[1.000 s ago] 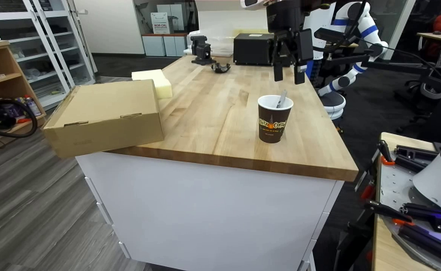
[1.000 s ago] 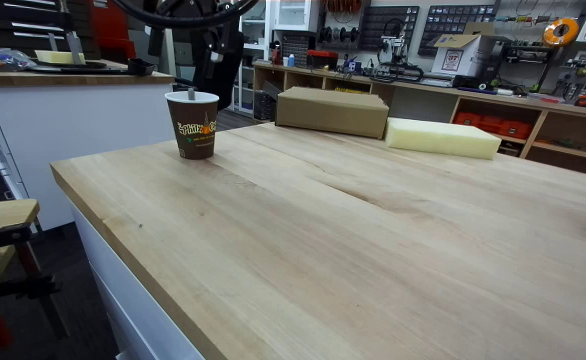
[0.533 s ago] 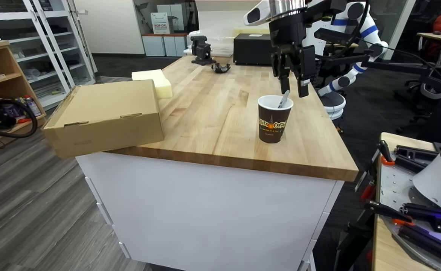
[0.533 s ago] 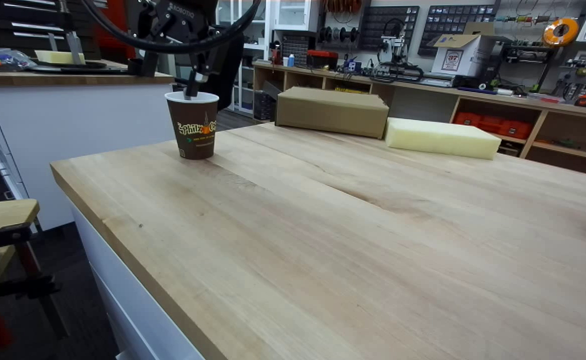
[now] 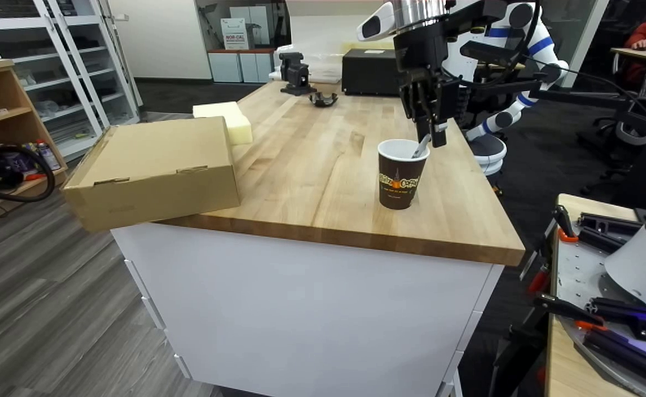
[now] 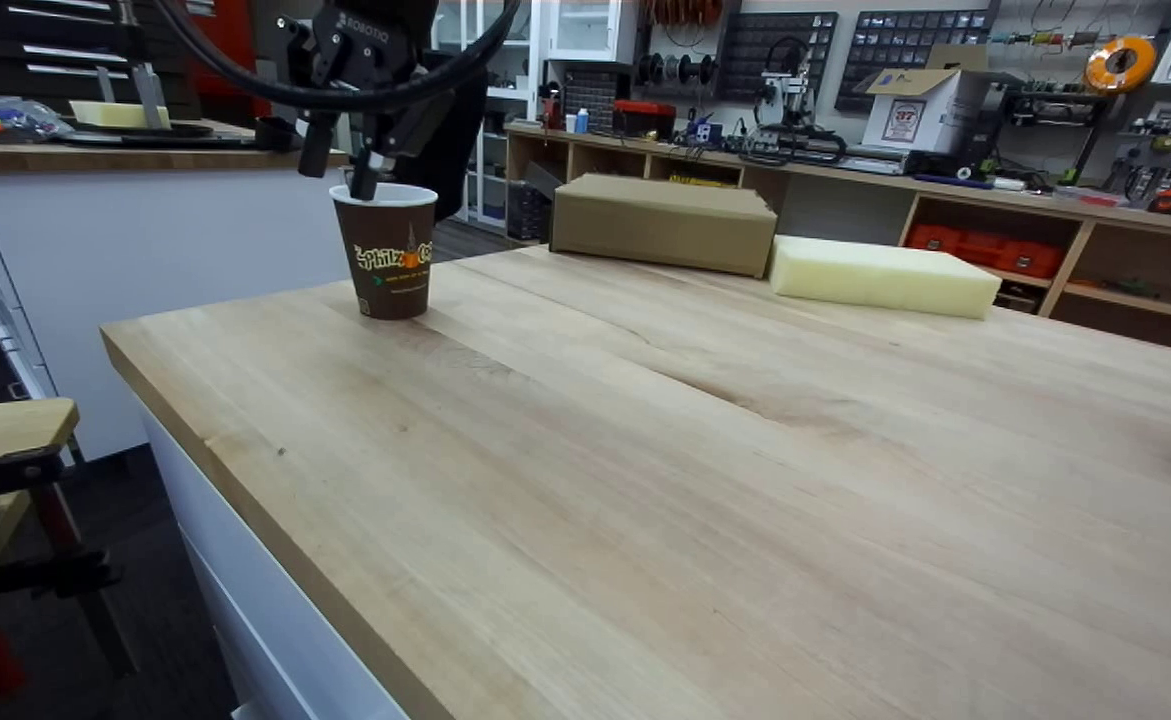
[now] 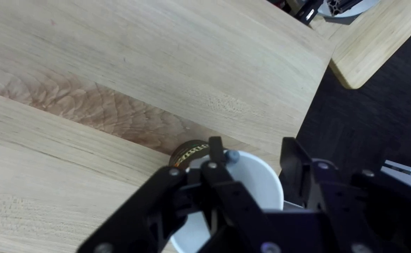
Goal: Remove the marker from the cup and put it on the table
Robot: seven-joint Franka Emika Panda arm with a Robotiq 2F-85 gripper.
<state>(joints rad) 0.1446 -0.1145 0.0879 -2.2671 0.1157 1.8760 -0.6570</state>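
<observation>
The cup (image 5: 395, 184), dark brown with a white rim, stands upright on the wooden table (image 5: 323, 171). Inside it leans the slim grey marker (image 5: 421, 146), its top poking above the rim. My gripper (image 7: 251, 146) is over the cup with its fingers part-way apart. In the wrist view the marker's end (image 7: 232, 156) lies between them, at the left finger (image 7: 215, 149) and touching or nearly touching it; a gap separates it from the right finger (image 7: 289, 154). Another exterior view has the gripper (image 6: 339, 175) at the cup's rim (image 6: 410, 194), where the marker is hidden.
A cardboard box (image 5: 151, 171) overhangs the table's corner, with a pale yellow foam block (image 5: 226, 121) behind it. Farther back are a dark vise (image 5: 296, 74), a small curved black part (image 5: 323, 100) and a black box (image 5: 371, 71). The table's edge runs close by the cup.
My gripper has come down to the cup's rim, and its fingers have drawn closer together. The marker's top has tipped over toward the rim. The cup has stayed in place.
</observation>
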